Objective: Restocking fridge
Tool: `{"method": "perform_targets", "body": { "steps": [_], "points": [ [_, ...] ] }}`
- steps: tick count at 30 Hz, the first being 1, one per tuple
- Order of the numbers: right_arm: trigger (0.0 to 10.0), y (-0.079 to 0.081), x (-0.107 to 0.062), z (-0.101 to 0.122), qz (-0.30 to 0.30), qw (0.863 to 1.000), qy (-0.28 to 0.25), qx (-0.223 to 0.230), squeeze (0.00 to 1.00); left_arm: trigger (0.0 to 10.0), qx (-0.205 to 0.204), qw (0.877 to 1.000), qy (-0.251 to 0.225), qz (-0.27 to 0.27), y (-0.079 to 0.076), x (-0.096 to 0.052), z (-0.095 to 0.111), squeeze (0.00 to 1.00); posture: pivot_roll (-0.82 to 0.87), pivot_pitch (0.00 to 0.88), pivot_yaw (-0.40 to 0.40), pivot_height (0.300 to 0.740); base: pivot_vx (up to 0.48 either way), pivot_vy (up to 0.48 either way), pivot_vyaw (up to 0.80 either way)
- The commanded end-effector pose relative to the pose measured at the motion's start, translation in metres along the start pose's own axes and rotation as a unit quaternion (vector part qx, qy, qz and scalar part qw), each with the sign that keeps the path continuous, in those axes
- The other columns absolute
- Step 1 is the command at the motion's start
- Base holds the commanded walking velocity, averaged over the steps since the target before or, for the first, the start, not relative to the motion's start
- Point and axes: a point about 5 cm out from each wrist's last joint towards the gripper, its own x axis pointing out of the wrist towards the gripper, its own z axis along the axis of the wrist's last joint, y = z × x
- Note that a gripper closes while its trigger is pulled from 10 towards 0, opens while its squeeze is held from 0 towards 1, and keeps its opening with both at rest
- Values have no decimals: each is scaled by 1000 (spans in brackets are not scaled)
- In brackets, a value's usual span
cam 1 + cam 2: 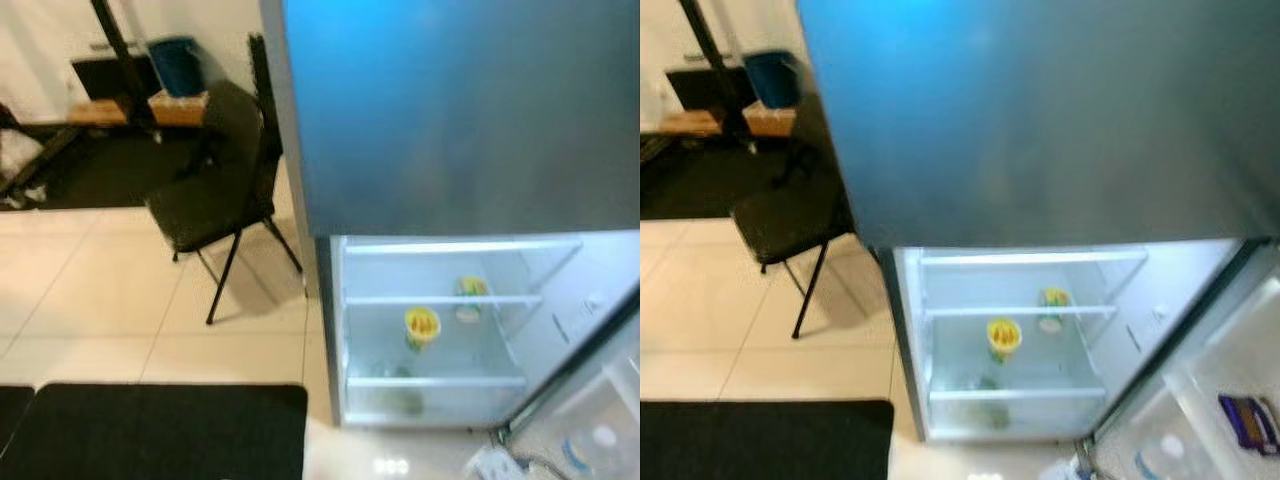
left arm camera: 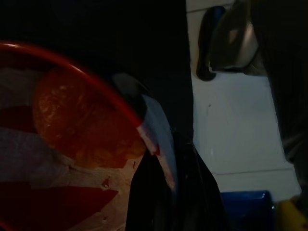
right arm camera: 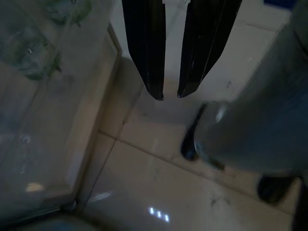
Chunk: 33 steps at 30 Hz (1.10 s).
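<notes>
Black floor matting [image 1: 150, 430] lay nearest, at the lower left of my head view. Right of it stood the tall grey fridge [image 1: 450, 120], its lower compartment open and lit, two yellow-lidded tubs [image 1: 422, 325] on its clear shelves. My right gripper [image 3: 168, 94] hung empty over pale tiles just beside the fridge's base, its fingers slightly parted. At my left wrist a red-rimmed bowl holding an orange fruit [image 2: 72, 120] showed dimly; I cannot tell that gripper's state. A black folding chair [image 1: 215, 195] stood at upper left.
</notes>
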Motion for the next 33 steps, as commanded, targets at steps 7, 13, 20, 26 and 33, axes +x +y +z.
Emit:
{"method": "perform_targets", "body": {
  "steps": [7, 13, 20, 26, 33],
  "points": [
    [10000, 2, -1, -8, -1, 1000, 14, 4, 0, 10000, 4, 1000, -25, 10, 3, 0, 12, 0, -60, 0, 3, 740, 0, 0, 0],
    [10000, 3, -1, -9, -2, 1000, 17, 4, 0, 10000, 17, 1000, -19, 3, 1, 0, 11, 0, -61, 0, 4, 740, 0, 0, 0],
    [10000, 5, -1, -12, 1, 1000, 20, 5, 0, 10000, 23, 1000, -18, 5, 1, 0, 11, 0, -59, 0, 4, 740, 0, 0, 0],
    [10000, 6, -1, -12, 4, 1000, 20, 7, 0, 10000, 24, 1000, -19, 6, 2, 0, 12, 0, -57, 0, 5, 740, 120, 0, 0],
    [10000, 8, -1, -13, 5, 1000, 20, 8, 0, 10000, 27, 999, -18, 6, 4, 0, 12, 0, -59, 0, 10, 740, 252, 0, 0]
  ]
}}
